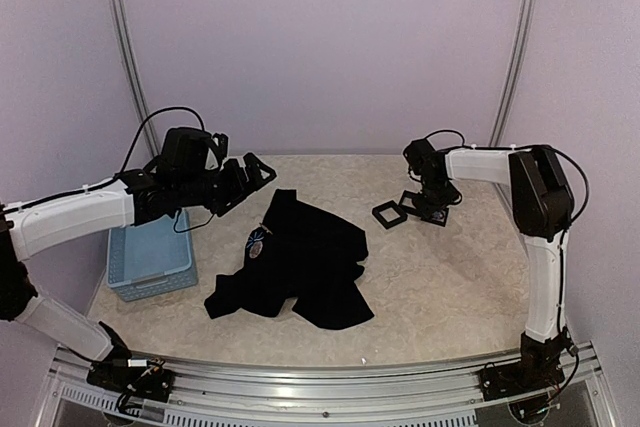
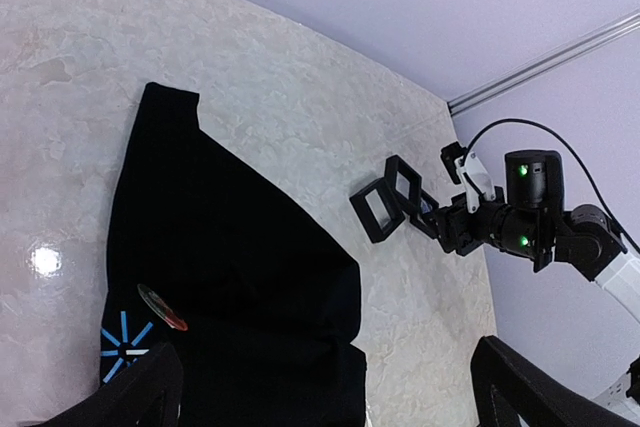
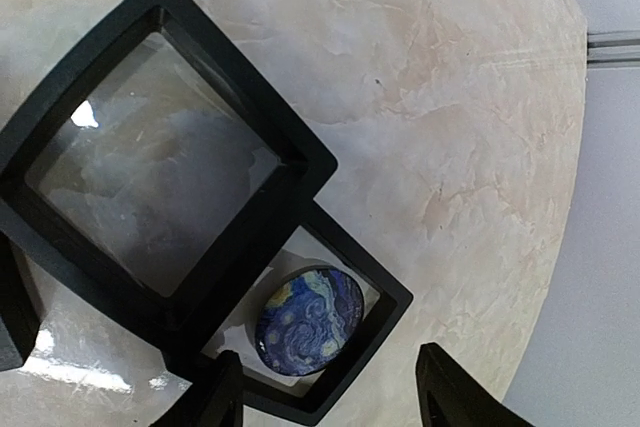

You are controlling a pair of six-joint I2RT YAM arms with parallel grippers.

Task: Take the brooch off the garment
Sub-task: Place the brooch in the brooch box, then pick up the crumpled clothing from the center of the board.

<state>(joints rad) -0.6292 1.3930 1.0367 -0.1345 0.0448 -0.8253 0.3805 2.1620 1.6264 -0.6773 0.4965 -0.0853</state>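
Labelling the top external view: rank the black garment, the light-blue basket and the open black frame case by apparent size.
1. garment
2. basket
3. frame case, farther away but clearly smallest

No readable words, numbers, brands or labels anywhere. Only sign: blue emblem (image 2: 125,339) of radiating strokes on black garment (image 2: 230,267), no letters. Round badge (image 3: 308,321) in black frame (image 3: 388,293): painted swirls, no words.

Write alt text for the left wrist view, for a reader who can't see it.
A black garment lies on a pale marbled table, a small brooch on it beside a blue spoked mark. Past it, the right arm hangs beside an open black case; the left gripper has its jaws open at the bottom corners.
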